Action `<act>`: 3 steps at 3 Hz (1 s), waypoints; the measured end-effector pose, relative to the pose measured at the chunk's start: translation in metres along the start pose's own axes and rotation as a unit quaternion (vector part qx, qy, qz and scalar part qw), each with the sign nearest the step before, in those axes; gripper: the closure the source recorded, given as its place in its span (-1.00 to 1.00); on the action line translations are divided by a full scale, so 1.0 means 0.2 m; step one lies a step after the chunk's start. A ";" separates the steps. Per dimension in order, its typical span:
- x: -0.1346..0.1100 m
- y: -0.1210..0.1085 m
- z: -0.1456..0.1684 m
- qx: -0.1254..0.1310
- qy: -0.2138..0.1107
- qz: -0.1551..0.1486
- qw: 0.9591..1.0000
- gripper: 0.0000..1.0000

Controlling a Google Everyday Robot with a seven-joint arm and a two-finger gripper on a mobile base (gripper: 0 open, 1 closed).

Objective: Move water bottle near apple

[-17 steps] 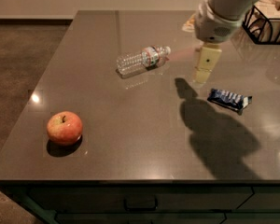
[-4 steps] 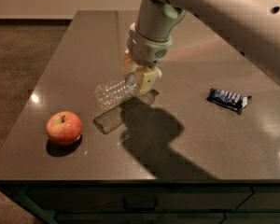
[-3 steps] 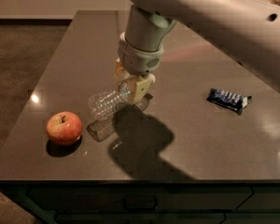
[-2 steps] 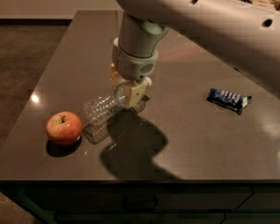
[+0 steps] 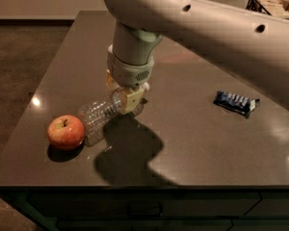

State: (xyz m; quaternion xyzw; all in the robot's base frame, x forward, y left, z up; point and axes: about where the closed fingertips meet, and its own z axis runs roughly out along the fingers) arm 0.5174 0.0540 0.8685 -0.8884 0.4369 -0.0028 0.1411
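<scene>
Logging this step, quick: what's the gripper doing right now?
Gripper: opening on the water bottle, releasing its neck end, low over the table beside the apple.

Dim, probably overhead light; gripper [image 5: 127,100] shadows countertop [image 5: 197,143] below.

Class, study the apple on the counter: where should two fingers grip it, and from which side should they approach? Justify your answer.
Grip the apple across its widest middle, coming from above, because it is round and sits stem-up. Probably close front-to-back, since the water bottle lies close against its right side in the camera view. The gripper hangs just beyond, opening at that bottle's far end.
</scene>
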 end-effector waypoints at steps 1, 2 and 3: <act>0.00 0.00 0.00 0.000 0.000 -0.001 1.000 -0.71; -0.01 0.00 0.00 0.000 0.000 -0.002 1.000 -1.00; -0.01 0.00 0.00 0.000 0.000 -0.002 1.000 -1.00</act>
